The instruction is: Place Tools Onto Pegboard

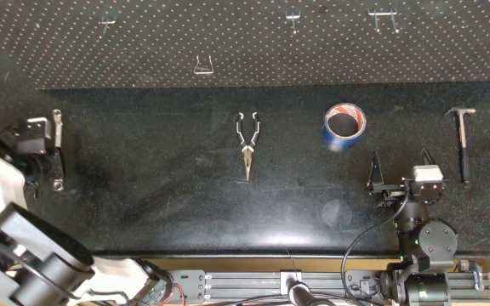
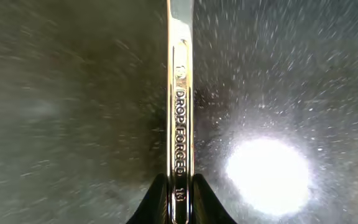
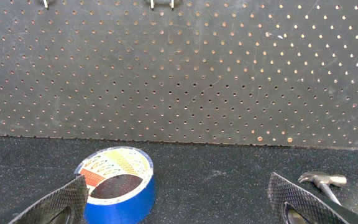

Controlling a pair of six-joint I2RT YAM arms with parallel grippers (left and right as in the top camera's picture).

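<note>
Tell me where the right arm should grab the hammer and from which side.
Grip the hammer mid-handle, probably best from straight above, with the right tool spanning the handle. It lies flat on the worktop, head toward the pegboard, so only the slim handle's sides are free.
</note>
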